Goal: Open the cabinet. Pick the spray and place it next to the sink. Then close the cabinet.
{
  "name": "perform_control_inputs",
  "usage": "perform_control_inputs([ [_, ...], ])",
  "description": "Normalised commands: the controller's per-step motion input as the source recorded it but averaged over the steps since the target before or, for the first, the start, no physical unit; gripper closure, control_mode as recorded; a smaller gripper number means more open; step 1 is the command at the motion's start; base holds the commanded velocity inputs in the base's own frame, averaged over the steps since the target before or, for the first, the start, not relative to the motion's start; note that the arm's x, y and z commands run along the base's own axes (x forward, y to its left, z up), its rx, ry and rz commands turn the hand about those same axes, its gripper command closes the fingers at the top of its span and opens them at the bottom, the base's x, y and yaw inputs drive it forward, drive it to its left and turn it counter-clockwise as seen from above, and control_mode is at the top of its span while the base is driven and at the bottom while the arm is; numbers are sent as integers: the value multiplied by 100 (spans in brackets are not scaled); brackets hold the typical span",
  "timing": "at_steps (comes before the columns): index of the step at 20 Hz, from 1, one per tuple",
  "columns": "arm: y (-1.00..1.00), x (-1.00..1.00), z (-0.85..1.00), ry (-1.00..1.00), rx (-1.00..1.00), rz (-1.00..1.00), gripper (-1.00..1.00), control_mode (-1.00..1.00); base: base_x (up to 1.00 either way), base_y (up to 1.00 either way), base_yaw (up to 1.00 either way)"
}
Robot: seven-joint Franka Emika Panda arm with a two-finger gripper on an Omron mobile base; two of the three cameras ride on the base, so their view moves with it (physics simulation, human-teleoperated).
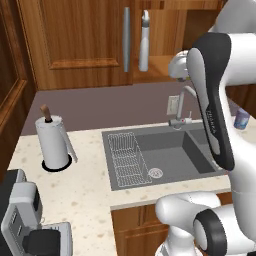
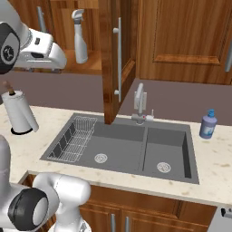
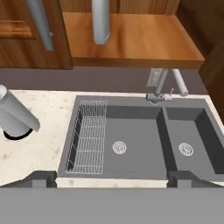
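Note:
The cabinet's left door (image 1: 75, 40) is shut, while its right door (image 2: 112, 59) stands swung out over the sink, seen edge-on. A grey-white spray (image 1: 144, 42) stands upright on the open wooden shelf (image 3: 131, 39), just right of the left door's bar handle (image 1: 126, 40). In the hand view the spray's lower body (image 3: 100, 22) shows at the top. My gripper (image 3: 111, 178) is open with nothing between its fingers. It hovers above the sink (image 3: 131, 135), short of the shelf. Its white hand (image 2: 45, 52) sits lower left of the spray (image 2: 80, 38).
A paper towel roll (image 1: 52, 142) stands on the counter left of the sink. The chrome faucet (image 2: 139, 106) rises behind the basins and a wire rack (image 1: 127, 157) lies in the left one. A blue bottle (image 2: 208, 124) stands at the right. A grey appliance (image 1: 25, 220) sits at the near left.

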Motion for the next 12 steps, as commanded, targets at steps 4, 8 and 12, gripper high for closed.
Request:
perform_control_inputs([
  [4, -10, 89, 0, -19, 7, 8, -100, -100, 0, 0, 0],
  [8, -44, 68, 0, -15, 11, 9, -100, -100, 0, 0, 0],
  [12, -13, 63, 0, -7, 9, 2, -100, -100, 0, 0, 0],
])
